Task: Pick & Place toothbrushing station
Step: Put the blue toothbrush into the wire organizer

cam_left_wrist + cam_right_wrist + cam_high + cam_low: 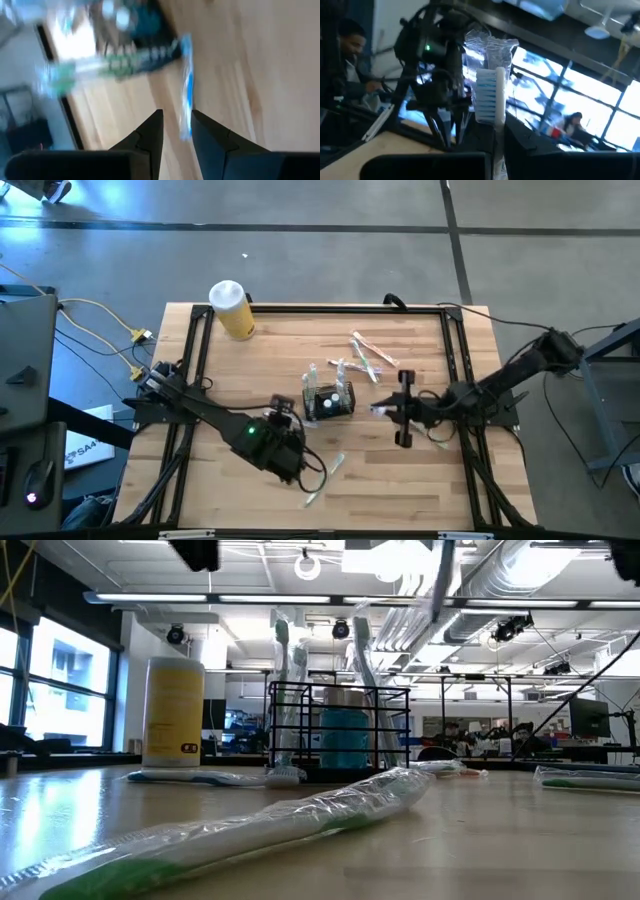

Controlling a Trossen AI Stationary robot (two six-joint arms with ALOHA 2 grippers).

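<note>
The toothbrushing station, a small black mesh caddy [331, 401], stands on the wooden table with toothbrushes upright in it [340, 725]. My left gripper [287, 412] hovers just left of it, open by a narrow gap and empty [177, 127]. A wrapped blue toothbrush [186, 92] lies on the table beyond its fingers. My right gripper [400, 412], right of the caddy, is shut on a wrapped toothbrush [488, 95]. My right gripper pinches the wrapped toothbrush by its handle, just below the head [496, 131], between its two fingers. The fingers come level from the table's right. The white head with blue bristles [487, 92] and the clear wrapper end stick out past the fingertips. The toothbrush is lifted clear of the table.
A yellow cylinder with a white lid [231, 308] stands at the far left. Several wrapped toothbrushes [366, 356] lie behind the caddy. A green wrapped one [326, 477] lies near the front edge. A black frame [320, 308] borders the table.
</note>
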